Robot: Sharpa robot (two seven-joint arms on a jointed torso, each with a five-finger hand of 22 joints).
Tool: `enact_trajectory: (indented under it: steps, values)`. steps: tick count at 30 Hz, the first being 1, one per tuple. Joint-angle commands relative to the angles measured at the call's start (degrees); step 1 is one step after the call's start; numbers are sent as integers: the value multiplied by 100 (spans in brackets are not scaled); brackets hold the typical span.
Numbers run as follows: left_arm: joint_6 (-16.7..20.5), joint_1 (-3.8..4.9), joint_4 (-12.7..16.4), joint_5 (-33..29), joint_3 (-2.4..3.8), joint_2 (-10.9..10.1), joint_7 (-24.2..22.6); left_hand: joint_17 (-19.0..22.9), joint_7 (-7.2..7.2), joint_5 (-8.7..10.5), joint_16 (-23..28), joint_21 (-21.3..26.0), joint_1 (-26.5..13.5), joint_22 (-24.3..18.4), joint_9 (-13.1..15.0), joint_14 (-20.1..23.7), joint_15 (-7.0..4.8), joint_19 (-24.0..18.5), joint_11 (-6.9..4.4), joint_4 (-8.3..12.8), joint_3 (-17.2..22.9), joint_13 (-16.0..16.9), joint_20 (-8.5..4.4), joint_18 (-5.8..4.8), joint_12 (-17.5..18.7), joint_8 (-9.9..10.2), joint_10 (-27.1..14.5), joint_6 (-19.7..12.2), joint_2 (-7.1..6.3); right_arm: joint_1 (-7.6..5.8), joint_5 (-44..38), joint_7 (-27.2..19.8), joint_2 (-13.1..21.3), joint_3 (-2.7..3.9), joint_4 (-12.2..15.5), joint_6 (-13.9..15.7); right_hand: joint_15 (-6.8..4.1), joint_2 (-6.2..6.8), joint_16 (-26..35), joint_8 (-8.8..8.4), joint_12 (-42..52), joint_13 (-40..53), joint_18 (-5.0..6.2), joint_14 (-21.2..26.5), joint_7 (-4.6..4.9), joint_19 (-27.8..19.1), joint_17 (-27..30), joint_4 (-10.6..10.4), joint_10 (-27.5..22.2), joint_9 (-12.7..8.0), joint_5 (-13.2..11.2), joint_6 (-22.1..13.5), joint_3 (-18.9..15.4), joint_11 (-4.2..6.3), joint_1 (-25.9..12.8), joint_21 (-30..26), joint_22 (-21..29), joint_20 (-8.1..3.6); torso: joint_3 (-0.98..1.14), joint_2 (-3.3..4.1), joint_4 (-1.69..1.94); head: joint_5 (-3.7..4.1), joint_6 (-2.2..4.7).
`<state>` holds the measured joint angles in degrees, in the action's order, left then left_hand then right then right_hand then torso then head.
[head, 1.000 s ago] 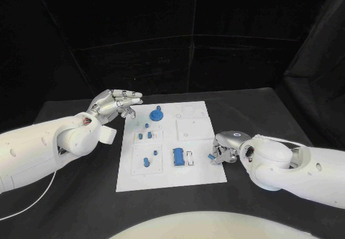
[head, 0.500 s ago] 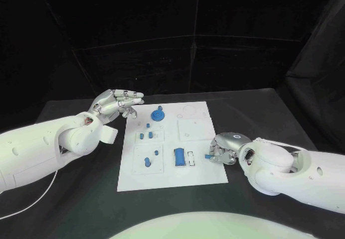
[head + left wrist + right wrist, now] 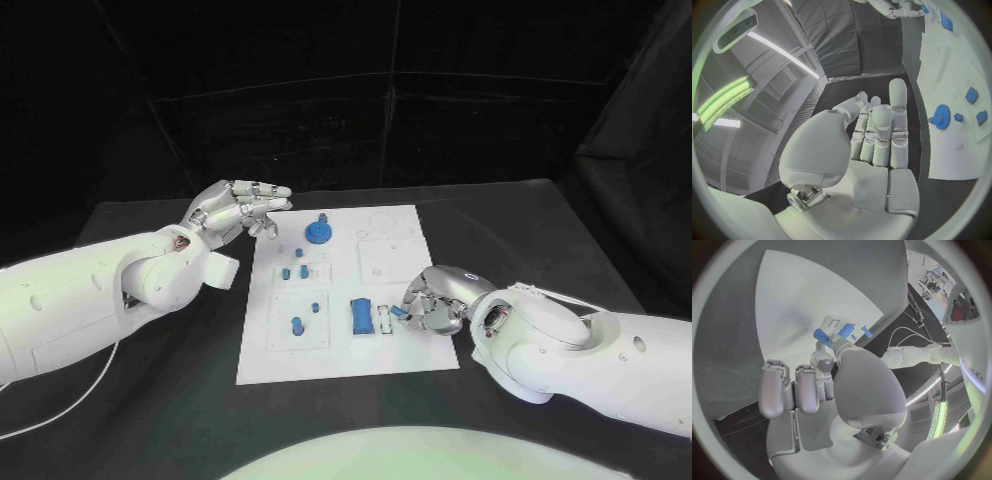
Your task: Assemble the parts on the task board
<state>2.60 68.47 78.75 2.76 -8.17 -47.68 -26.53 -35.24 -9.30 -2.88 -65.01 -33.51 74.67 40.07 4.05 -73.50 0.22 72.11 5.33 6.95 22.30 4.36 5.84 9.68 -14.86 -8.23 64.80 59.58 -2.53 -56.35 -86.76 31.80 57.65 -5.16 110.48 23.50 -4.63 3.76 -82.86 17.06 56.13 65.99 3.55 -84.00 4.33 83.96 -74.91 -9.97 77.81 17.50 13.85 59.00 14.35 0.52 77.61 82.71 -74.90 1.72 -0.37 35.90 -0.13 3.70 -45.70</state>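
Note:
The white task board [image 3: 397, 265] lies mid-table. On it are a blue gear [image 3: 317, 234], a blue block [image 3: 359, 316] and small blue pegs [image 3: 296, 324]. My right hand [image 3: 433, 305] hovers over the board's near right part, just right of the block. It pinches a small blue part [image 3: 821, 335] at its fingertips. My left hand [image 3: 238, 210] hangs above the table by the board's far left corner, fingers stretched out and holding nothing. The left wrist view shows the gear [image 3: 942, 116] beside that hand [image 3: 879, 135].
Black table [image 3: 548, 230] surrounds the board, with black curtains behind it. A white cable [image 3: 72, 400] runs along the near left of the table. Two more small blue pegs [image 3: 293, 272] stand in the board's left column.
My right hand has moved left from the board's right edge onto the board, closer to the blue block, with the small blue part in it. The left hand has stayed put.

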Motion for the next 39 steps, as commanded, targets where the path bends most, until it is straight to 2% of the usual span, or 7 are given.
enact_trajectory:
  steps: [1, 4, 9, 14, 23, 39]
  values:
    - [-63, 6, 12, -23, 5, 1, -15, 7, -35, -15, -16, 26, -11, -7, -7, 36, 15, 11, -4, 3, -32, 6, 14, 75, -32, -11, -52, -16, 4, -7, 287, -129, -65, 1, -30, 391, 28, 20, 2, -24, 37, 9, -87, -349, -18, 111, -130, -22, 53, 14, 50, 65, 42, -6, -79, -7, -322, 19, -3, 6, -2, -20, -10]
    - [-64, 6, 18, -23, 5, -2, -15, 7, -35, -15, -16, 26, -11, -7, -7, 36, 15, 11, -4, 3, -32, 6, 14, 75, -32, -11, -52, -16, 4, -8, 371, -80, -137, 1, -93, 388, 25, 72, 2, -18, 55, 21, -88, -350, -25, 114, -133, -53, 66, 20, 127, 94, 59, -1, -156, -5, -326, 17, -8, 5, -2, -22, -8]
    - [-66, 6, 24, -22, 5, -2, -13, 7, -35, -15, -16, 26, -11, -7, -7, 36, 15, 11, -4, 3, -32, 6, 14, 75, -32, -11, -52, -16, 4, -8, 467, 128, -259, 2, -211, 167, 27, 184, 6, -12, 48, 17, -88, -349, -23, 114, -129, -168, 78, 34, 380, 131, -30, -5, -405, -8, -325, 17, -2, 5, 2, -32, -22]
    - [-67, 6, 25, -22, 5, -3, -12, 7, -35, -15, -16, 26, -11, -7, -7, 36, 15, 11, -4, 3, -32, 6, 14, 75, -32, -11, -52, -16, 4, -8, 520, 271, -403, 2, -335, -17, 9, 212, 12, 29, 60, 25, -88, -348, -57, 117, -125, -291, 103, 68, 810, 218, -209, 20, -619, -8, -329, 6, 0, 7, 1, -48, -28]
    - [-80, 6, 27, -22, 5, 3, -5, 7, -35, -15, -16, 26, -11, -7, -7, 36, 15, 11, -4, 3, -32, 6, 14, 75, -32, -11, -52, -16, 4, -8, 538, 410, -571, 2, -470, -97, -16, 134, 0, 76, 133, 75, -93, -354, -100, 131, -152, -372, 161, 108, 963, 313, -347, 53, -713, 6, -354, -14, 0, 6, -4, -58, -39]
    - [-102, 6, 15, -22, 5, 20, 7, 12, -35, -15, -18, 33, -9, -13, -8, 43, 17, 9, -3, 3, -39, 3, 15, 75, -38, -12, -68, -22, 11, -8, 540, 502, -739, 2, -586, -294, -29, 117, -8, 97, 175, 105, -94, -357, -119, 135, -166, -385, 187, 127, 1000, 349, -396, 69, -724, 10, -361, -26, 2, 1, -5, -68, -56]
